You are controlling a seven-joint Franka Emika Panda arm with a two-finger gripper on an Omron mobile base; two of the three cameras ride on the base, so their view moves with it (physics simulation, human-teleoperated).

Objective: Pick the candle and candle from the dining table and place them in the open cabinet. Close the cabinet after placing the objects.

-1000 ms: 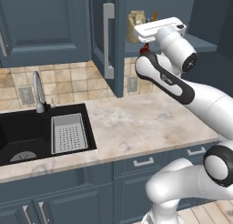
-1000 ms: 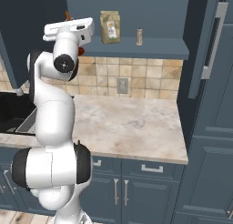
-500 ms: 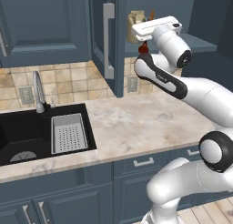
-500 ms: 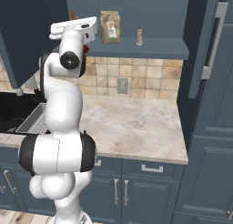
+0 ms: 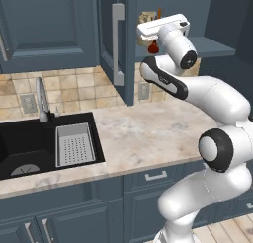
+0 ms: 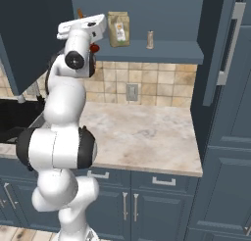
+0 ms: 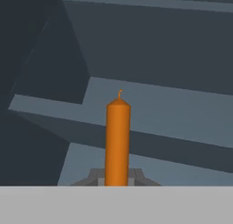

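Observation:
My gripper (image 5: 151, 37) (image 6: 90, 37) is raised at the open cabinet's shelf (image 6: 162, 52) (image 5: 213, 45), near its left end, and is shut on the slender orange candle (image 7: 118, 136). The candle stands upright in the jaws, its flared foot (image 5: 153, 48) (image 6: 93, 48) hanging just below the hand. In the hand view the fingertips (image 7: 117, 180) clamp the stick low down, with the blue shelf behind it. The stubby grey-beige candle (image 6: 150, 39) stands on the shelf, to the right of a paper bag. The dining table is out of view.
A brown paper bag (image 6: 119, 29) (image 5: 147, 19) stands on the shelf beside the hand. The left cabinet door (image 5: 114, 44) juts out close to the gripper, and the right door (image 6: 228, 49) hangs open. Below lie a marble-look counter (image 6: 142, 132), a black sink (image 5: 29, 148) and a faucet (image 5: 42, 99).
The hand has pushed a little forward toward the cabinet with the candle still clamped, and the arm's lower links have swung round. The jaws stayed shut.

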